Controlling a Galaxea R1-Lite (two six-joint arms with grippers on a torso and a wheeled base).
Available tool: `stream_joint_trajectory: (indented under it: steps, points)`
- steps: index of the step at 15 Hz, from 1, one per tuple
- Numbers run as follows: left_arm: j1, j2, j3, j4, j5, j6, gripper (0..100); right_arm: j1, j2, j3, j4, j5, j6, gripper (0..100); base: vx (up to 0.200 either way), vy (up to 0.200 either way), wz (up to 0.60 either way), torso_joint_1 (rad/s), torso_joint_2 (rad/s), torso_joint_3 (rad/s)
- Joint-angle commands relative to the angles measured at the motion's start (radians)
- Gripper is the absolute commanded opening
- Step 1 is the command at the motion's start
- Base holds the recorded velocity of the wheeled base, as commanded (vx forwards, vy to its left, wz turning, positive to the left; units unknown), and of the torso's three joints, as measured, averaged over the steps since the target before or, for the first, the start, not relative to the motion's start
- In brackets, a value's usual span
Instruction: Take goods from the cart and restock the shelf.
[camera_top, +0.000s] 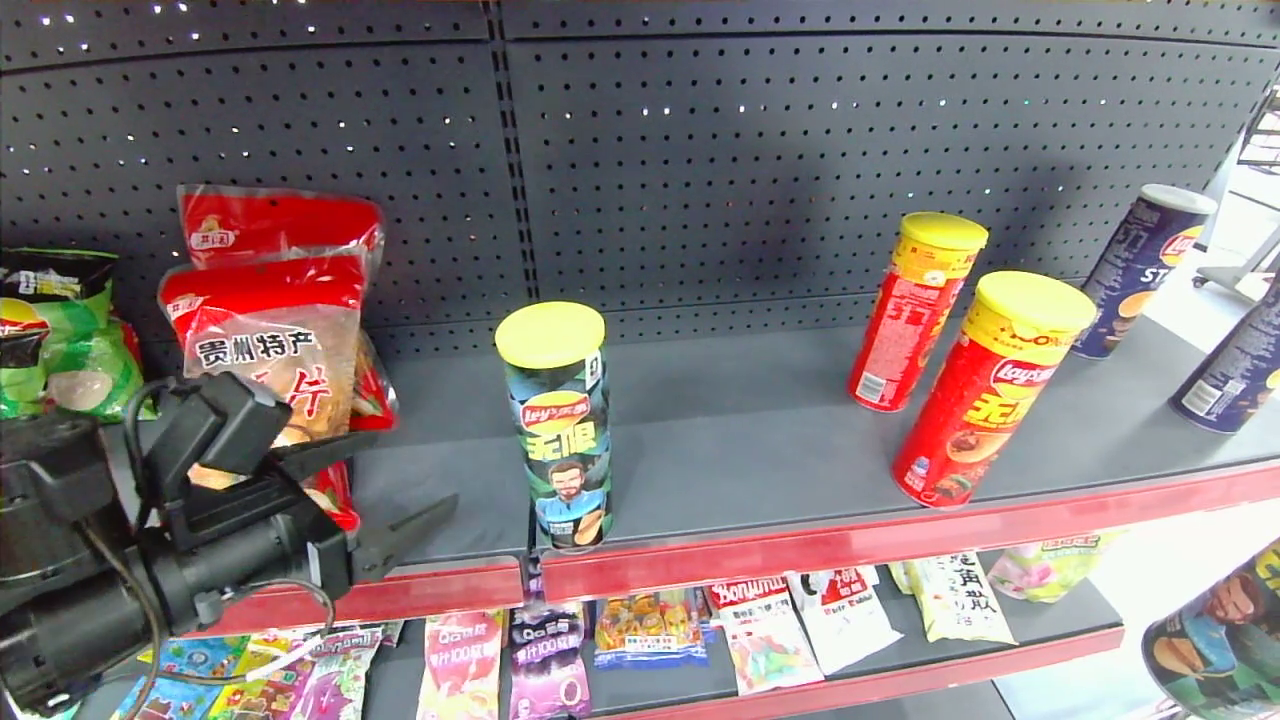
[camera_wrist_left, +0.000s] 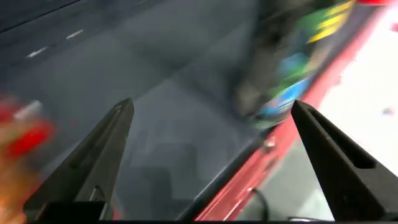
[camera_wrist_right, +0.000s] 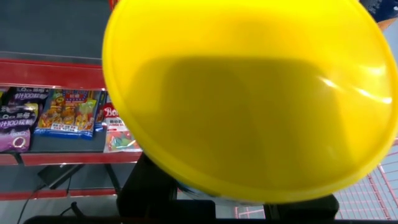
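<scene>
A dark green chip can (camera_top: 555, 430) with a yellow lid stands upright near the front edge of the grey shelf (camera_top: 740, 440). My left gripper (camera_top: 416, 466) is open just left of it, at the shelf's red lip, with nothing between its fingers. In the left wrist view the open left gripper (camera_wrist_left: 212, 104) frames the shelf board, and the blurred can (camera_wrist_left: 286, 68) stands beyond one fingertip. A second can of the same design (camera_top: 1215, 640) hangs at the lower right, below the shelf. Its yellow lid (camera_wrist_right: 249, 93) faces the right wrist camera, and my right gripper (camera_wrist_right: 227, 208) is shut on it.
Two red cans (camera_top: 915, 310) (camera_top: 990, 390) and two blue cans (camera_top: 1145, 270) (camera_top: 1230, 370) stand on the shelf's right half. Red snack bags (camera_top: 265, 330) and a green bag (camera_top: 55, 340) fill its left. Small packets (camera_top: 650, 630) lie on the lower shelf. Bare board separates the green can from the red ones.
</scene>
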Motion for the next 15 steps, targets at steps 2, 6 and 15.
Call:
stream_joint_trajectory:
  steps: [2, 6, 15]
  points:
    - [0.074, -0.187, 0.092, 0.048, 0.222, -0.006, 100, 0.004, 0.058, -0.117, 0.080, -0.006, -0.014, 0, 0.000, 0.000, 0.00, 0.000, 0.00, 0.000]
    - [0.054, -0.627, -0.012, 0.640, 0.259, -0.006, 100, 0.003, 0.041, -0.140, 0.134, -0.004, -0.039, 0, 0.000, 0.000, 0.00, 0.000, 0.00, 0.000]
    - [0.060, -0.850, -0.049, 0.975, 0.301, 0.000, 100, 0.007, -0.058, -0.124, 0.136, 0.189, -0.148, 0, 0.000, 0.000, 0.00, 0.000, 0.00, 0.000]
